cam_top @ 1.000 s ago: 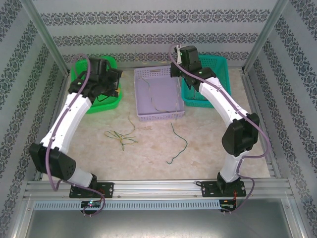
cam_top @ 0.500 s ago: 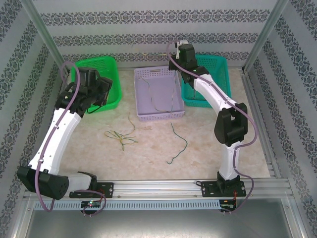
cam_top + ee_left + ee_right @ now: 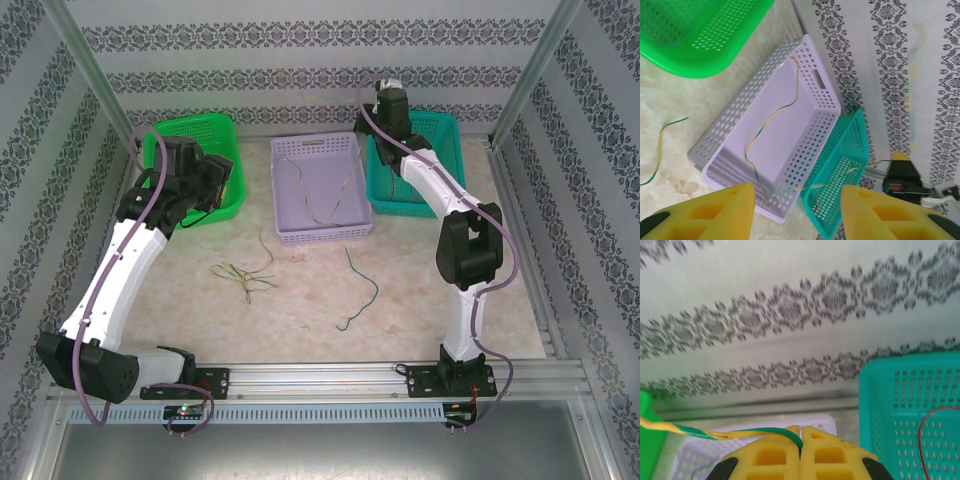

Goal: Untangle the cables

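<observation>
Right arm (image 3: 440,190) raised at table's (image 3: 300,300) far edge
Right gripper (image 3: 800,432) clenches a yellow-green cable (image 3: 762,430); left gripper (image 3: 796,192) spread open over marbled table, patterned walls (image 3: 300,40).

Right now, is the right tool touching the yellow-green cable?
Touching. The right wrist view shows the right tool shut, with the yellow-green cable running straight into the seam between its yellow fingers, with no gap.

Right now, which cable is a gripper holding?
The yellow-green cable clamped in the right gripper; the rest lie loose on the table or in the lilac and teal baskets.
</observation>
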You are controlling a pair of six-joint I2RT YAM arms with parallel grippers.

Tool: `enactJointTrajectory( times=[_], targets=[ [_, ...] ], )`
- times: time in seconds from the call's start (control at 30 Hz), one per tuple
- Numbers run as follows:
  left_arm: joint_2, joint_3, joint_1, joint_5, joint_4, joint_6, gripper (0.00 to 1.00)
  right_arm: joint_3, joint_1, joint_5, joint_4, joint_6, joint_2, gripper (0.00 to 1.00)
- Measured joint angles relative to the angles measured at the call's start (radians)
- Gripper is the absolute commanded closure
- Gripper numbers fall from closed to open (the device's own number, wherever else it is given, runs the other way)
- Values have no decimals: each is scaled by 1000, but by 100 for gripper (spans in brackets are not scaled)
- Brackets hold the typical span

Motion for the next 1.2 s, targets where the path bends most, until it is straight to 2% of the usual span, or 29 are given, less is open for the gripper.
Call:
enactJointTrajectory(
  times=[0.23, 0.3, 0.43, 0.63, 1.0, 1.1, 1.2],
  targets=[
    [-7, -54, -12, -1, 10, 0, 53, 64, 18, -1, 39, 5, 4, 100],
    [-16, -67, -14, -1, 10, -1, 53, 27, 32, -1, 52, 0, 5, 100],
    [-43, -84, -14, -1, 13, -1, 53, -157, 70, 6, 70, -2, 1, 100],
    [-68, -97, -18, -2, 14, -1, 54, -362, 94, 44, 2, 4, -8, 100],
    [-68, -98, -27, -1, 13, 0, 55, -327, 99, 113, -147, 6, -66, 100],
    [-68, -98, -28, -1, 13, 0, 55, -353, 104, 118, -127, 5, -73, 100],
    [-64, -99, -48, -3, 14, 0, 55, -465, 112, 116, -57, 6, -123, 100]
  ],
)
